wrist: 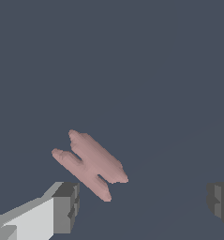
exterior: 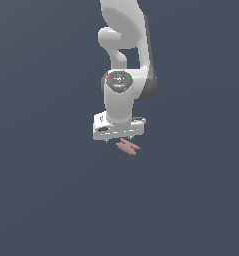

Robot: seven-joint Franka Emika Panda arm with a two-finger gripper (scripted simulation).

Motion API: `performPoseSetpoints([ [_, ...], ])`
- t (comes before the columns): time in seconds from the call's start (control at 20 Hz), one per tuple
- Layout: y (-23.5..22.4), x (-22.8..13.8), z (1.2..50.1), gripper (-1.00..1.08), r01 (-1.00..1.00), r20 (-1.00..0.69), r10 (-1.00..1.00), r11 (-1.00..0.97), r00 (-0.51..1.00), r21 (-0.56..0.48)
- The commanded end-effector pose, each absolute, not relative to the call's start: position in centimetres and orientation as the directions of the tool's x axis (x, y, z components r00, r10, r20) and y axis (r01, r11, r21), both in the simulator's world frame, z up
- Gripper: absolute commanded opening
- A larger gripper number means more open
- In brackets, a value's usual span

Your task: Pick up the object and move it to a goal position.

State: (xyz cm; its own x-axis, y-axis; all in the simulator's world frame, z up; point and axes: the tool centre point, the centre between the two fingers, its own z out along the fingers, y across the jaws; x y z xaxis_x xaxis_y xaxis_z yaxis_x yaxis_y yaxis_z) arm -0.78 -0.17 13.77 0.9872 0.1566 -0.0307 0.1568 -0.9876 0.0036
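Grey fingertips [wrist: 66, 208] of the end effector [wrist: 144, 206], wrist view — spread wide apart, holding nothing; pink object [wrist: 90, 164] lies flat on the dark surface [wrist: 155, 70] beyond them. Exterior view — white end effector [exterior: 117, 141] at frame centre, object [exterior: 128, 146] just below it.

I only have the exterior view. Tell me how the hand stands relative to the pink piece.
Observer: In the wrist view the hand is open, its two fingers wide apart, and neither touches the pink piece.
Operator: Give me the piece's position against the gap.
Observer: It lies off-centre, close to one fingertip and far from the other, not squarely between them.
Operator: Report its orientation.
Observer: Its long axis runs diagonally to the line joining the fingertips.
Operator: Describe its shape.
Observer: Two elongated lobes side by side, joined at the middle, lying flat on the floor.
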Motion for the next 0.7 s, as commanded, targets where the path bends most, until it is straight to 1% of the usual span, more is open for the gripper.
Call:
performPoseSetpoints([
  [0.0,0.1,-1.0,13.3,1.0,0.207,-0.03,0.206,-0.978,0.978,0.004],
  [0.3,0.9,-1.6,11.8,1.0,0.367,-0.027,0.367,-0.93,0.93,0.004],
  [0.65,2.1,-2.5,9.8,1.0,0.567,-0.021,0.567,-0.824,0.824,0.002],
])
